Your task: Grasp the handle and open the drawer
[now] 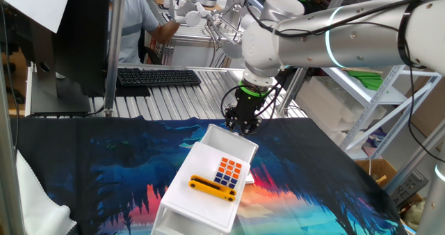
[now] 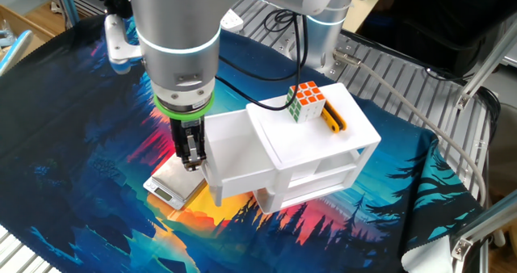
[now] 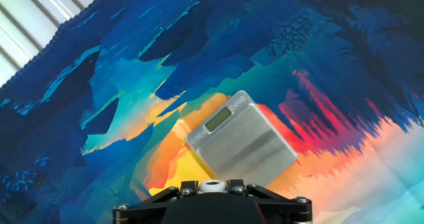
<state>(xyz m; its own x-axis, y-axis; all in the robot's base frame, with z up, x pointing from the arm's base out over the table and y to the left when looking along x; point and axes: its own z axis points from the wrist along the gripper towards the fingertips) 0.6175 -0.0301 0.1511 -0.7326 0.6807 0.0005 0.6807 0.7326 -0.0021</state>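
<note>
Drawn out of the white boxy plastic cabinet [image 2: 323, 156], on its side towards the claw [image 2: 191, 161]: the shallow white raised-rim drawer [image 2: 230, 148]. On the cabinet top, an orange-and-blue tiled cube [image 2: 305, 100] beside a yellow bar [image 2: 334, 117]. Just beyond the drawer's front edge, low on the cloth-covered counter [image 2: 73, 184], a flat silver scale [image 3: 242, 141]. Black claw hanging against that front edge, apparently closed, though hard to tell. Open cloth beyond the scale.

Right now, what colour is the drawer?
White: the drawer shows best in the other fixed view.
</note>
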